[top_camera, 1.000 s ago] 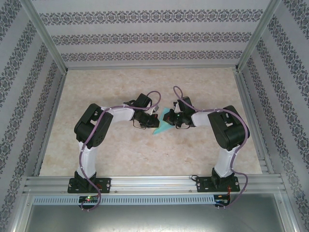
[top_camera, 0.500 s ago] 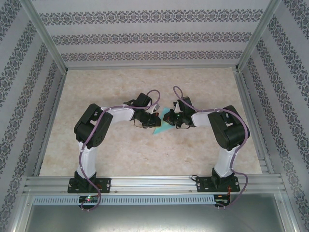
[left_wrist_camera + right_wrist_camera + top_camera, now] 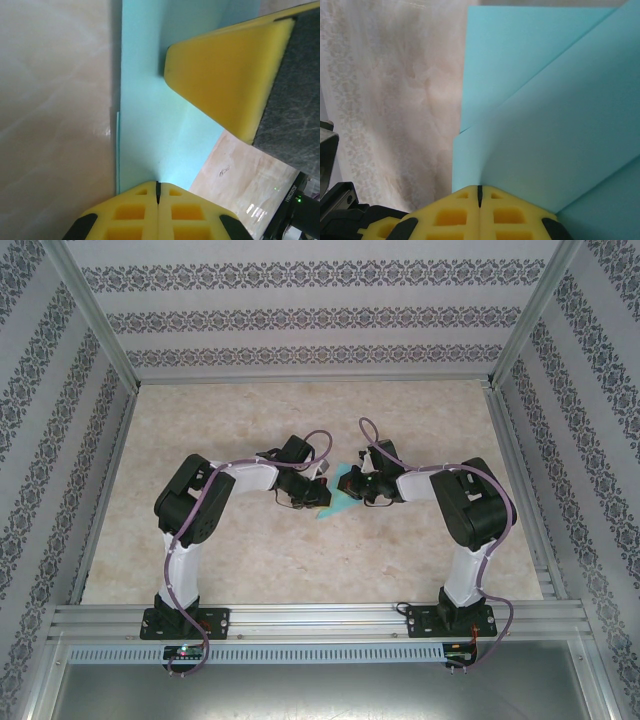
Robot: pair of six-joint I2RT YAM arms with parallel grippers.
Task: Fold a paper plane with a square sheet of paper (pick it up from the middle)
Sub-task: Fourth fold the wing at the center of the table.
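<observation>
Square sheet of paper (image 3: 336, 504), folded, between inward-bent arms: left claw (image 3: 157, 189) closed against it, right claw (image 3: 480, 191) clamped on it

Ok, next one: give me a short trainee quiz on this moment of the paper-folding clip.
1. True or false: the left gripper is wide open.
2. Which colour is the folded paper? A) red B) turquoise C) white
3. Fill in: from above, the folded paper sits ____ the left gripper and the right gripper.

Key: 1 false, it is shut, with its tips at the paper. 2 B. 3 between.
</observation>
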